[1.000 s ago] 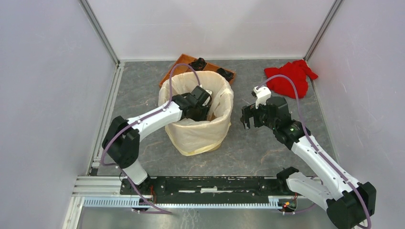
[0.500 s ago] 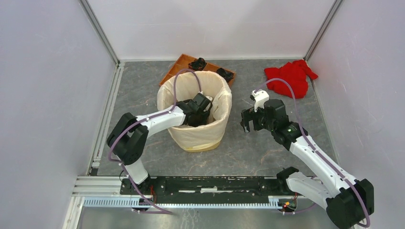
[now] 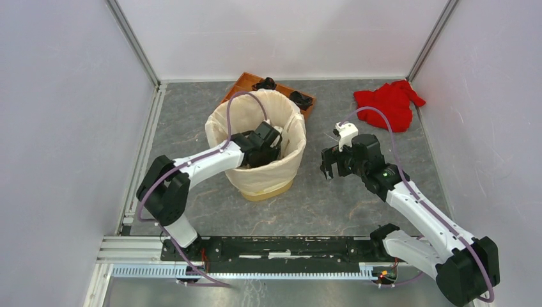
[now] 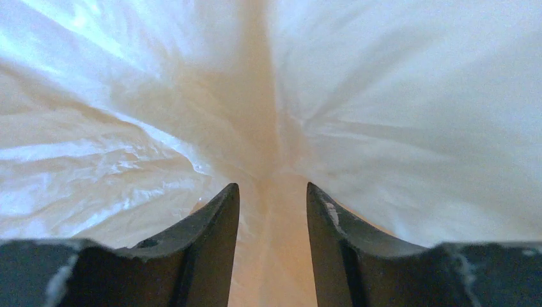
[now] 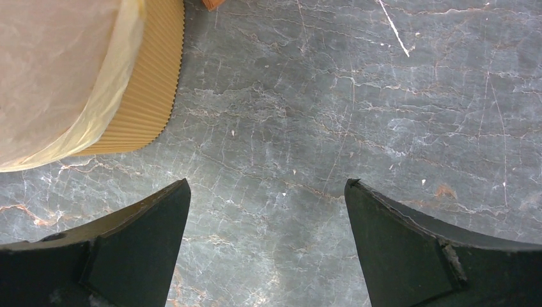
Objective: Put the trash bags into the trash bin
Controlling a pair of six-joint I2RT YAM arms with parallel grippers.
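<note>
The bin (image 3: 273, 190) has slid toward the frame's upper left. The bag (image 3: 281, 167) lines it, rim draped; only seating looks left. Left claw (image 4: 271, 204) inside, narrowly parted, empty; right claw (image 5: 267, 211) wide, empty.

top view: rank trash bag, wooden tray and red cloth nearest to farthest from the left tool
1. trash bag: lines the trash bin, all around the left tool.
2. wooden tray: just behind the bin.
3. red cloth: far back right.
</note>
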